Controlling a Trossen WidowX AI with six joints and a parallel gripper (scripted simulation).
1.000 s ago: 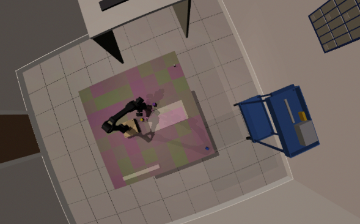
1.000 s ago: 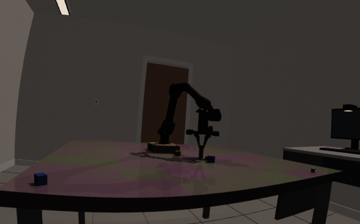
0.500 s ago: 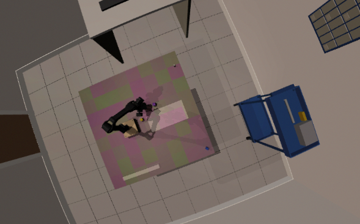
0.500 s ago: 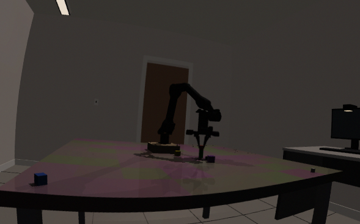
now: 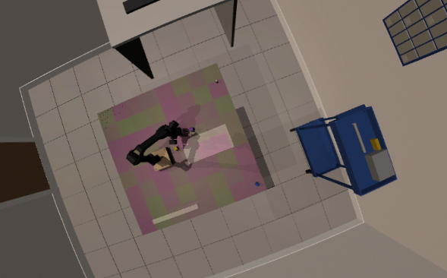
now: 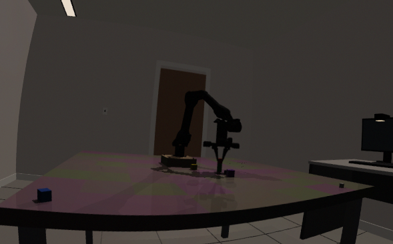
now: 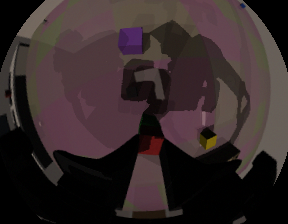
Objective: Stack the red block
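Observation:
My gripper (image 7: 149,139) (image 6: 219,171) points straight down, with its tips close to the table top. It is shut on the red block (image 7: 153,147), which shows between the fingertips in the wrist view. The green tower shows dark in the wrist view, just beyond the red block; it seems to be under the red block, though the dark side view does not settle it. The arm's base (image 6: 178,161) (image 5: 162,159) stands on a tan plate behind the gripper.
A purple block (image 7: 131,39) (image 6: 229,173) (image 5: 193,129) lies just beside the gripper. A yellow block (image 7: 207,137) (image 6: 193,166) (image 5: 175,148) lies near the base. A blue block (image 6: 44,195) (image 5: 257,184) and a small grey block (image 6: 341,185) sit near far table edges.

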